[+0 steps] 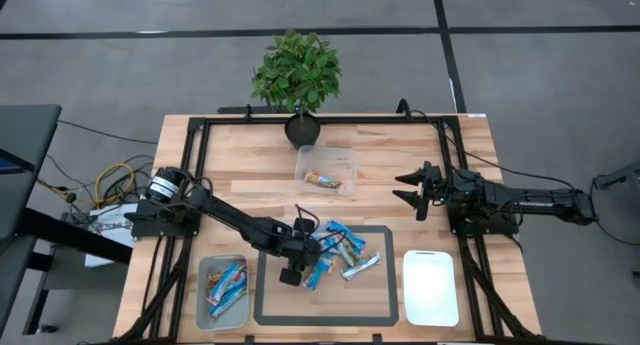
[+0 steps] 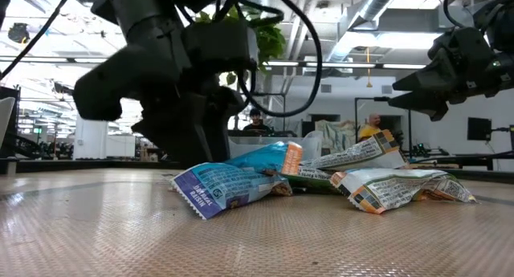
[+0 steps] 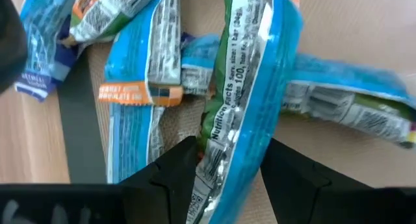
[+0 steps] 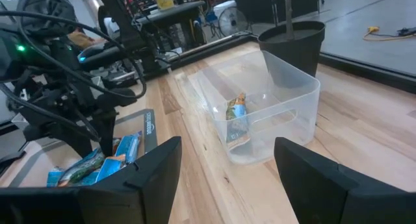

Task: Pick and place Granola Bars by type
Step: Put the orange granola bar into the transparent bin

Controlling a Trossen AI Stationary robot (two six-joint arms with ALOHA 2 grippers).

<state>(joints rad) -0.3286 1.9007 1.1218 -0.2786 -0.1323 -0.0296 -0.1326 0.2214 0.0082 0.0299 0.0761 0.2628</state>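
Observation:
Several granola bars (image 1: 338,250), mostly blue, lie heaped on a grey-bordered mat (image 1: 325,316) at the table's middle near side; the low view shows the heap (image 2: 321,177) resting on the mat. My left gripper (image 1: 303,270) slants down at the heap's left end, open. In its wrist view, its fingers (image 3: 231,146) stand on either side of a blue bar (image 3: 250,74) that lies on top of the others. My right gripper (image 1: 405,188) waits open at the table's right, above the wood (image 4: 227,159). My left gripper has one finger (image 3: 175,175) on each long side of the blue bar's near end (image 3: 221,165), slanting down along the bar. I cannot tell whether they touch it. The bar lies on the heap.
A clear bin (image 1: 350,155) at the far middle holds one bar. A bin (image 1: 203,295) at the near left holds several bars. A white bin (image 1: 430,285) sits at the near right. A potted plant (image 1: 297,75) stands at the far edge.

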